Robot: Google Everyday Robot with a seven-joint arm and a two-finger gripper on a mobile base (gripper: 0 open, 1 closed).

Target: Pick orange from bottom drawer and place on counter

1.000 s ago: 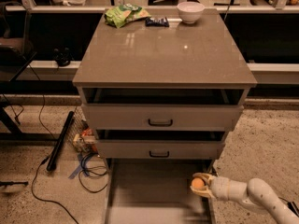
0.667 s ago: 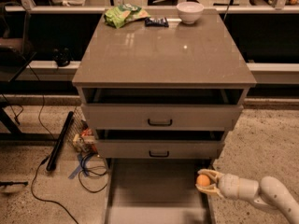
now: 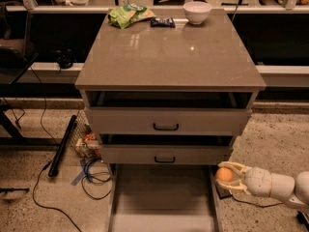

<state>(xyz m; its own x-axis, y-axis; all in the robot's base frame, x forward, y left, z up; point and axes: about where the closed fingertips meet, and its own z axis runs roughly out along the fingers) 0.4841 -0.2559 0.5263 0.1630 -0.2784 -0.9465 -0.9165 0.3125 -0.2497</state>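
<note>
Fingers (image 3: 231,165) of the cream-coloured two-finger gripper (image 3: 220,176) are clamped on the small round orange fruit (image 3: 224,174), one curved above it and one below. The arm reaches in from the 4 o'clock corner of the view.

Over the last second the orange has travelled toward 2 o'clock. It was low over the right side of the long shallow grey bottom drawer (image 3: 161,192). It now hangs outside the drawer's right rail, at 3 o'clock of the tray and level with the lower edge of the grey drawer with a black handle (image 3: 164,154) just above. The tray floor shows bare.

By my reading the pick is done and the carry has begun; the placing is not yet done. The glossy grey-brown counter top (image 3: 169,57) lies well apart, at about 11 o'clock from the gripper. Its overhanging right edge sits almost directly above the fruit, so the lift probably needs to stay outside that edge before swinging inward.

At the counter's 12 o'clock end sit a white bowl (image 3: 197,11), a green snack bag (image 3: 129,14) and a dark wrapper (image 3: 162,21). The near half looks free for the fruit.
</note>
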